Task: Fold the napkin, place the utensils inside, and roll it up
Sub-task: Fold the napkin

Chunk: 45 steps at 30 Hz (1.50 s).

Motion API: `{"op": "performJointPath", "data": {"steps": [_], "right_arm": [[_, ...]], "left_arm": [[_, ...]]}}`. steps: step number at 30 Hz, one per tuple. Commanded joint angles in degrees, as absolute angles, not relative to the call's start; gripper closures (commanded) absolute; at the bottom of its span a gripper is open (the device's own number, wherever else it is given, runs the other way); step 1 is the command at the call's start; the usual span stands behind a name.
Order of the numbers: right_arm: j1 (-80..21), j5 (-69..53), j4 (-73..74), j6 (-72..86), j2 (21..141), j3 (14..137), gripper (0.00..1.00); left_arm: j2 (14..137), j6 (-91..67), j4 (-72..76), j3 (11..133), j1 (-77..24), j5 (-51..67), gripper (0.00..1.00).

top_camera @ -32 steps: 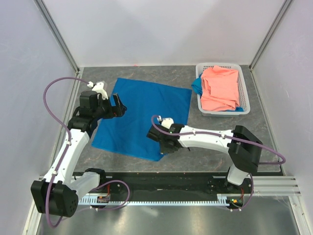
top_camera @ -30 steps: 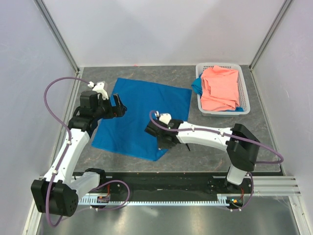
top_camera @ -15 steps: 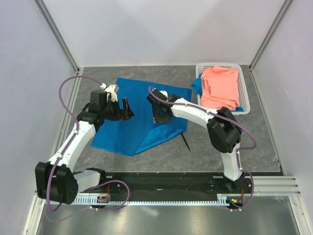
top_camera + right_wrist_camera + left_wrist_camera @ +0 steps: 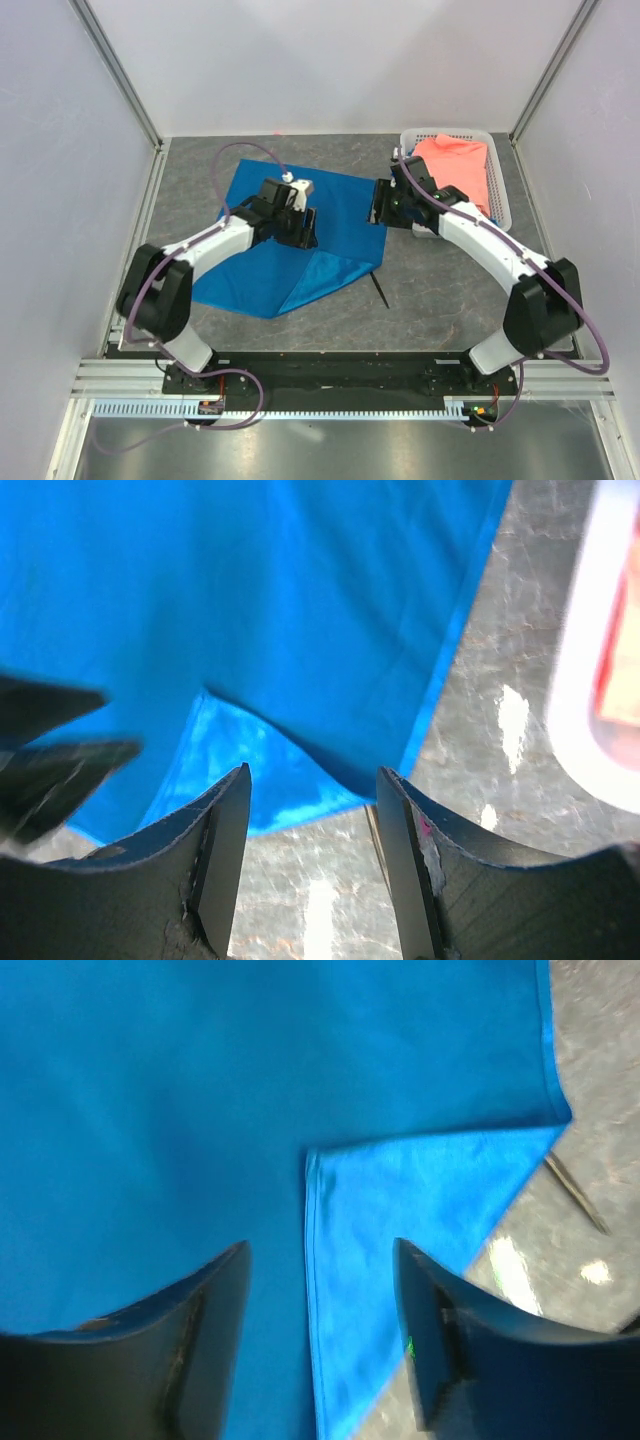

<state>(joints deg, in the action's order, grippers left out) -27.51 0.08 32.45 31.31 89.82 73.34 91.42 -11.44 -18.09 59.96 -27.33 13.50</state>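
Observation:
The bright blue napkin (image 4: 340, 200) lies flat on the grey table, its near right corner folded back as a lighter flap (image 4: 325, 275). A slim black utensil (image 4: 381, 290) lies on the table just right of that flap. My left gripper (image 4: 300, 225) hovers over the napkin's middle, open and empty; in the left wrist view the flap's edge (image 4: 312, 1260) runs between its fingers and the utensil (image 4: 575, 1192) shows at right. My right gripper (image 4: 383, 205) hangs open over the napkin's right edge, holding nothing. In the right wrist view the napkin (image 4: 300, 600) and utensil (image 4: 372, 825) lie below it.
A white basket (image 4: 497, 180) holding a salmon-pink cloth (image 4: 455, 175) stands at the back right, close behind the right arm; its rim (image 4: 585, 680) shows in the right wrist view. Walls enclose the table on three sides.
The right gripper carried the napkin's near corner back over the cloth, uncovering the utensil, then opened, let go and moved to the right edge. The left arm swung right over the napkin.

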Motion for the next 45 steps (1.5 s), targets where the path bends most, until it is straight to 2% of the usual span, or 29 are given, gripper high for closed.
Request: {"op": "performJointPath", "data": {"steps": [1,5,9,20,35,40,45], "right_arm": [[-24.10,-6.32,29.36,28.83,84.30,67.43,0.39],[-21.10,-8.87,29.27,27.51,82.53,65.22,0.39],[-18.46,-10.45,29.18,26.37,81.74,64.07,0.39],[-16.26,-12.57,28.21,25.22,83.94,64.16,0.39],[-16.17,-12.39,27.95,25.66,83.50,62.49,0.38],[-16.08,-12.22,27.77,25.49,83.50,62.40,0.38],[-15.91,-12.04,27.77,25.31,83.41,61.96,0.38]], "left_arm": [[99.03,-4.58,-13.54,65.47,-29.09,10.90,0.41],[103.79,-1.94,-13.45,68.20,-30.23,9.68,0.50],[105.91,-1.58,-13.71,68.99,-30.41,9.75,0.54],[106.70,-2.55,-13.45,67.85,-31.64,11.87,0.61],[108.54,-3.69,-13.36,67.41,-32.69,11.69,0.65],[108.98,-4.13,-13.36,67.24,-33.13,10.20,0.75],[107.24,-5.53,-12.66,66.10,-34.10,7.91,0.75]]}}
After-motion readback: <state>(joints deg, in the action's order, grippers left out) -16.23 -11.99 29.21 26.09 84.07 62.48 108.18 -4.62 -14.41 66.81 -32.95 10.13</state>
